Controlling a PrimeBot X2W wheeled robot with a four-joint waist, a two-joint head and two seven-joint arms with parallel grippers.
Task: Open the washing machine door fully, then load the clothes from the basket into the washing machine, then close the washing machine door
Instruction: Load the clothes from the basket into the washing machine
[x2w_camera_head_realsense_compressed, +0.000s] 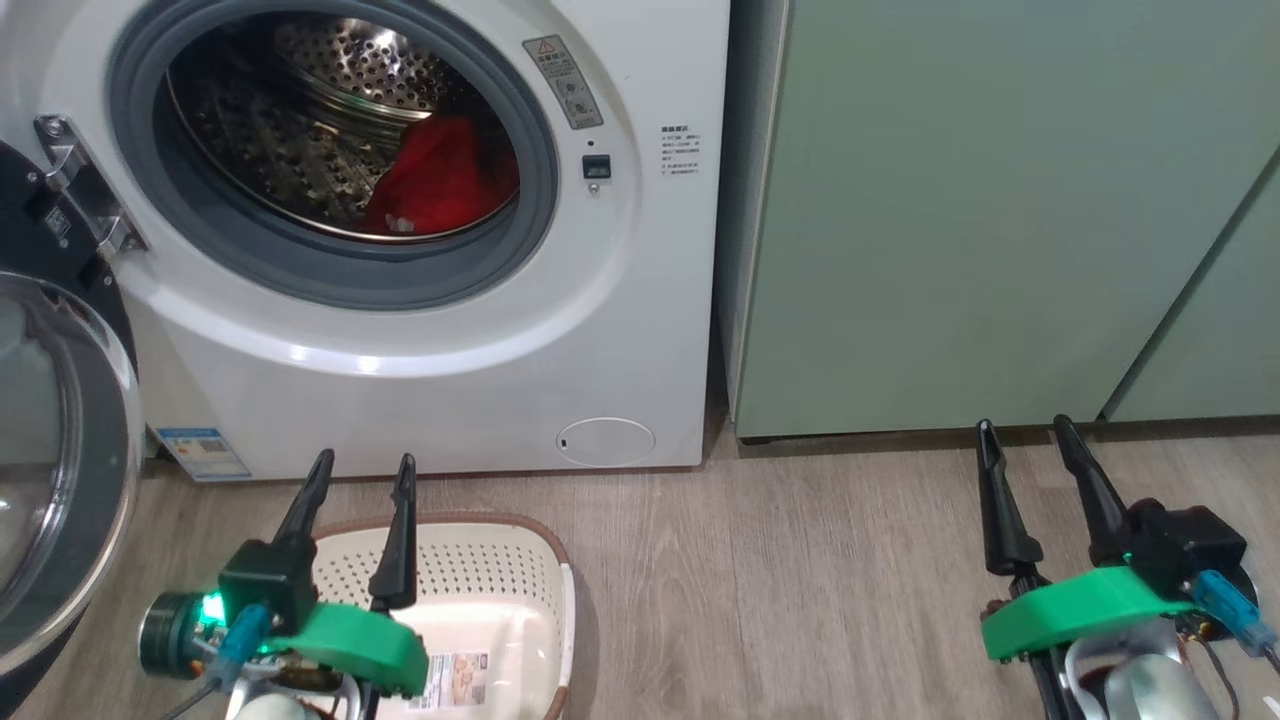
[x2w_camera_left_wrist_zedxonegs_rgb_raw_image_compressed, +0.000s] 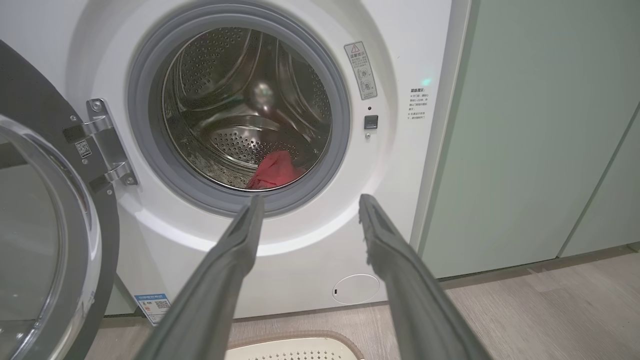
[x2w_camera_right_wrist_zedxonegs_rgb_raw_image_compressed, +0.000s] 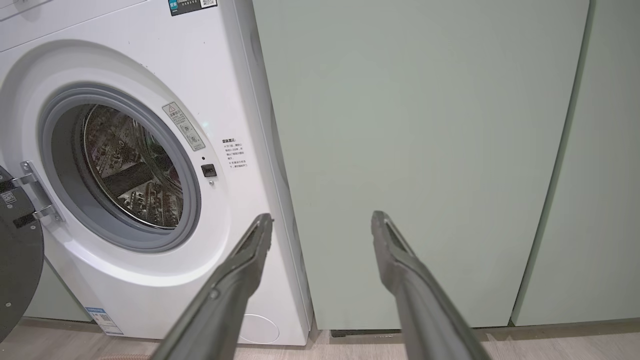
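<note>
The white washing machine (x2w_camera_head_realsense_compressed: 640, 330) (x2w_camera_left_wrist_zedxonegs_rgb_raw_image_compressed: 415, 165) (x2w_camera_right_wrist_zedxonegs_rgb_raw_image_compressed: 150, 55) stands with its door (x2w_camera_head_realsense_compressed: 60, 450) (x2w_camera_left_wrist_zedxonegs_rgb_raw_image_compressed: 45, 240) (x2w_camera_right_wrist_zedxonegs_rgb_raw_image_compressed: 17, 270) swung wide open to the left. Red clothes (x2w_camera_head_realsense_compressed: 440, 180) (x2w_camera_left_wrist_zedxonegs_rgb_raw_image_compressed: 275, 170) lie inside the steel drum. The cream basket (x2w_camera_head_realsense_compressed: 500, 570) (x2w_camera_left_wrist_zedxonegs_rgb_raw_image_compressed: 295, 350) sits on the floor before the machine, a sticker showing on its floor. My left gripper (x2w_camera_head_realsense_compressed: 362, 471) (x2w_camera_left_wrist_zedxonegs_rgb_raw_image_compressed: 310, 202) hangs open over the basket, nothing between its fingers. My right gripper (x2w_camera_head_realsense_compressed: 1025, 432) (x2w_camera_right_wrist_zedxonegs_rgb_raw_image_compressed: 322, 220) is open too, low at the right, facing the green cabinet.
Pale green cabinets (x2w_camera_head_realsense_compressed: 1000, 200) (x2w_camera_right_wrist_zedxonegs_rgb_raw_image_compressed: 425, 150) stand right of the machine. A wood-look floor (x2w_camera_head_realsense_compressed: 780, 580) stretches between basket and right gripper. A small round white panel (x2w_camera_head_realsense_compressed: 605, 441) sits low on the machine's front.
</note>
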